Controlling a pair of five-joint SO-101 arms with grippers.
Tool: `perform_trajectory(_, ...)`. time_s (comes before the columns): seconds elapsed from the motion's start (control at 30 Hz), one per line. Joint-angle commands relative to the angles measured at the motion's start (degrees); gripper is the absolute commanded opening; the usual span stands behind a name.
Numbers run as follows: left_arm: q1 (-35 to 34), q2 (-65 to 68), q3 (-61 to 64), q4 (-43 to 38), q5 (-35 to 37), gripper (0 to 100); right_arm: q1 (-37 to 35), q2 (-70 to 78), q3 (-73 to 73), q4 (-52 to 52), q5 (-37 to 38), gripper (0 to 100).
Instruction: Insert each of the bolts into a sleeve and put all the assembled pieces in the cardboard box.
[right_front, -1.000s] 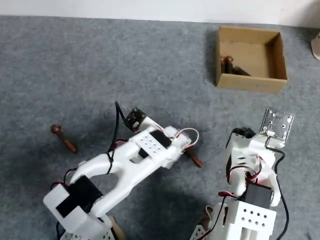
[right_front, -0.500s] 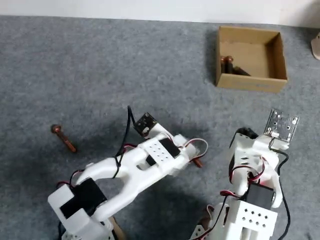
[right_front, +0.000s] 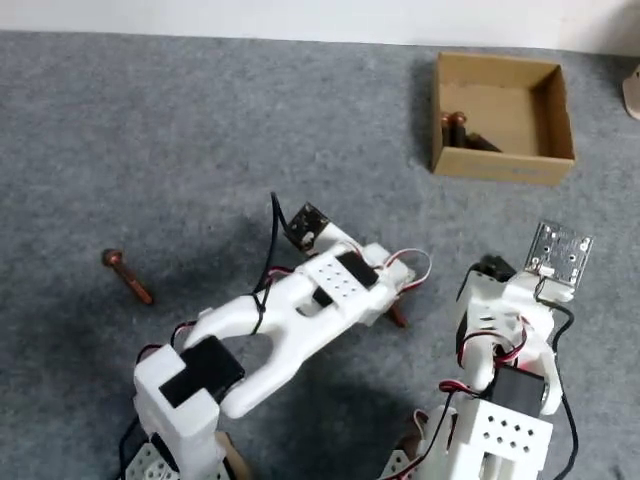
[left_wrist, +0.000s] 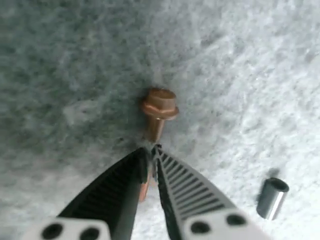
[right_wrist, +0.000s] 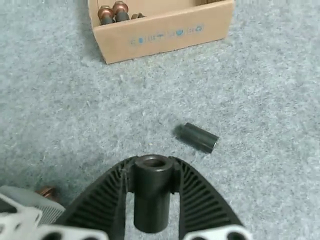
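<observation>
High view: cardboard box (right_front: 495, 163) far corner; loose bolt (right_front: 127, 277) on tabletop (right_front: 200, 130).
Left wrist view: left gripper (left_wrist: 151, 150), fingers shut on nothing above second bolt's shank.
Right wrist view: right gripper (right_wrist: 151, 170) clasps sleeve (right_wrist: 150, 200), bore up.
Advice: grip bolt, lift level, align shank with bore.

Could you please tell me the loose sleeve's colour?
The sleeve is black, clearest in the right wrist view.

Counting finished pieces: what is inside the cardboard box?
Two copper bolt heads with dark sleeves lie against one wall of the cardboard box. Its near wall covers the floor strip right behind it.
</observation>
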Motion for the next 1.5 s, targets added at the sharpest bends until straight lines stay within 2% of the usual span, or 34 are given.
perform_trajectory(0.0,-2.9,2.8,-0.7,-0.5,-0.3,5,0.4,-1.0,-0.7,-1.5,-0.4,0.5)
perform_trajectory(0.17,-4.7,2.8,-0.3,-0.1,-0.3,5,0.3,-1.0,-0.5,-1.5,-0.4,0.5)
perform_trajectory(0.3,-4.9,3.2,-3.5,8.8,-0.3,5,0.3,-1.0,-0.5,-1.5,-0.4,0.5)
perform_trajectory(0.4,-5.1,3.3,-5.3,13.1,-0.3,10,0.2,-1.0,-0.4,-1.5,-0.4,0.5)
perform_trajectory(0.73,-6.6,4.9,-5.9,13.4,-0.3,13,0.2,-1.0,-0.4,-1.5,-0.5,0.5)
perform_trajectory(0.83,-6.7,8.8,-10.2,13.9,-0.3,12,0.2,-1.0,-0.4,-1.5,-0.5,0.5)
perform_trajectory(1.13,-6.2,12.2,-16.0,22.6,-0.7,13,0.2,-1.0,-0.3,-1.5,-0.5,0.5)
perform_trajectory(1.3,-5.3,6.7,-18.0,27.4,-1.0,13,0.1,-1.0,-0.3,-1.5,-0.5,0.5)
perform_trajectory(1.47,-6.9,-1.4,-14.1,28.1,-10.5,12,0.1,-1.0,-0.2,-1.5,-0.5,0.5)
